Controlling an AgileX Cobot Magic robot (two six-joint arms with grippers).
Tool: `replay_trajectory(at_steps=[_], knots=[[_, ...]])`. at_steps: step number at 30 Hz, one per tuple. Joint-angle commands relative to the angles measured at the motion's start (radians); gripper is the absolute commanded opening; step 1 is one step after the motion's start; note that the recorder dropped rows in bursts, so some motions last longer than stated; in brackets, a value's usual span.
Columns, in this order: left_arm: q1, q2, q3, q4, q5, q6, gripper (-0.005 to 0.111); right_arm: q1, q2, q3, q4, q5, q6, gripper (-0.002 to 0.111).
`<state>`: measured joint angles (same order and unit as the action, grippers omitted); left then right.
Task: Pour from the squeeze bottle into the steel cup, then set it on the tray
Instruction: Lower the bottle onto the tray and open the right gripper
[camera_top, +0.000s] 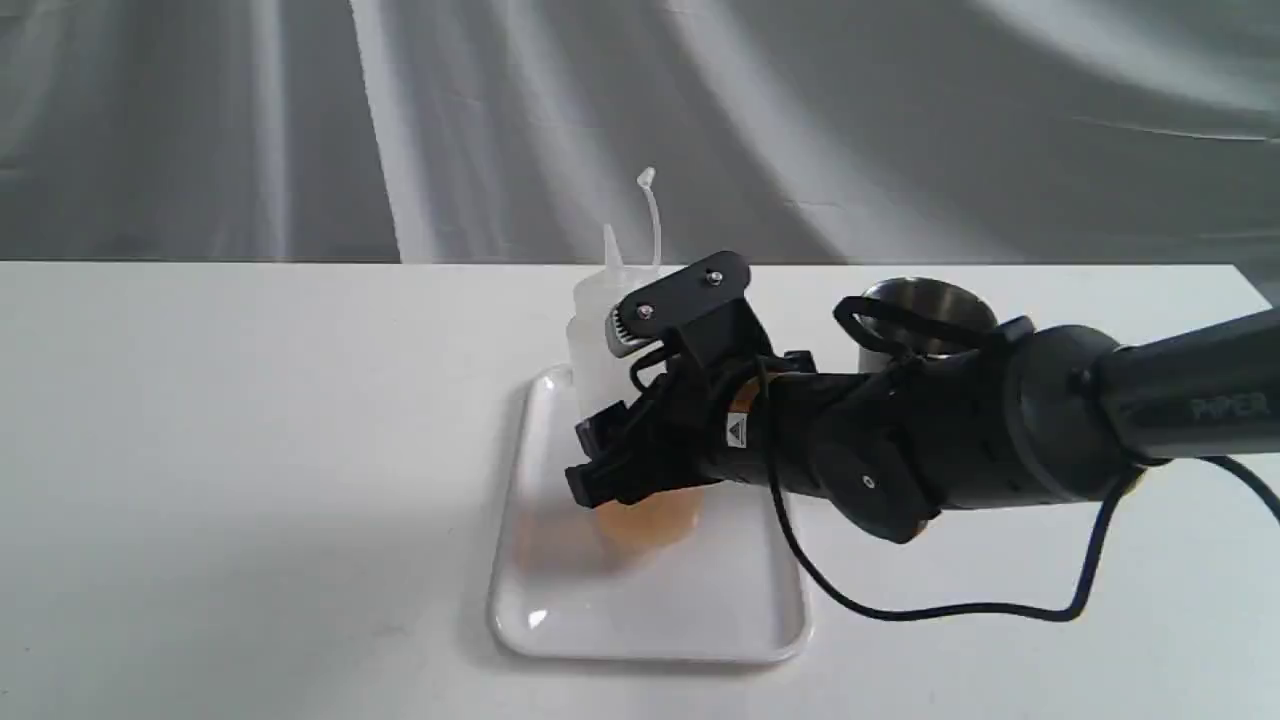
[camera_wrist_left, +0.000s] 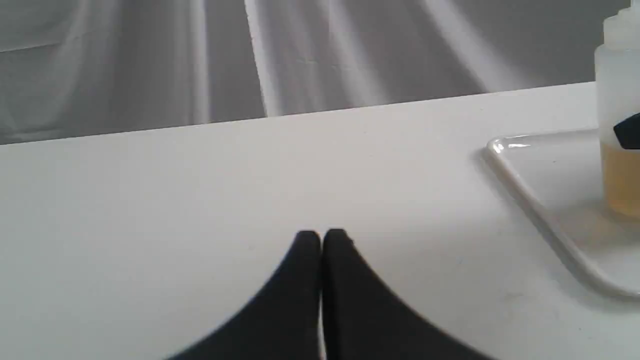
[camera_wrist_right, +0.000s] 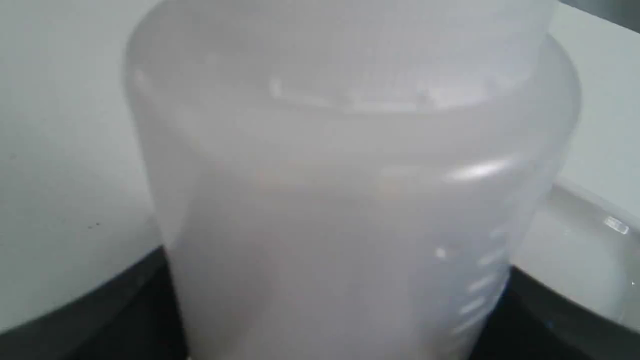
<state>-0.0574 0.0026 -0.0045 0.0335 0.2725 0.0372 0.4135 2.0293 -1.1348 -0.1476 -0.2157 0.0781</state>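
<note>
The squeeze bottle (camera_top: 600, 330) is held slightly tilted just over the white tray (camera_top: 650, 620), amber liquid in its lower part, nozzle and cap strap pointing up. My right gripper (camera_top: 612, 425) reaches in from the right and is shut on the bottle at mid height. In the right wrist view the bottle (camera_wrist_right: 340, 200) fills the picture between the two dark fingers (camera_wrist_right: 125, 310). The steel cup (camera_top: 930, 300) stands behind the right arm, to the right of the tray, partly hidden. My left gripper (camera_wrist_left: 320, 235) is shut on nothing, high over the bare table left of the tray (camera_wrist_left: 525, 195).
The right arm's black cable (camera_top: 950, 608) loops over the table to the right of the tray. A grey draped cloth (camera_top: 640, 120) hangs behind the table's far edge. The left wrist view shows the bottle (camera_wrist_left: 617, 100) with a black finger (camera_wrist_left: 631, 132) on it.
</note>
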Motion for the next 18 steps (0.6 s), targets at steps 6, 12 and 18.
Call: replay_trajectory(at_steps=[6, 12, 18], knots=[[-0.006, -0.003, 0.004, -0.001, -0.007, -0.004, 0.000, -0.005, -0.010, -0.002, -0.020, 0.004, -0.002, 0.081], [-0.006, -0.003, 0.004, -0.001, -0.007, -0.004, 0.000, -0.005, -0.010, -0.002, -0.029, 0.018, -0.002, 0.089], [-0.006, -0.003, 0.004, -0.001, -0.007, -0.002, 0.000, -0.005, -0.029, -0.002, -0.051, 0.092, -0.002, 0.089]])
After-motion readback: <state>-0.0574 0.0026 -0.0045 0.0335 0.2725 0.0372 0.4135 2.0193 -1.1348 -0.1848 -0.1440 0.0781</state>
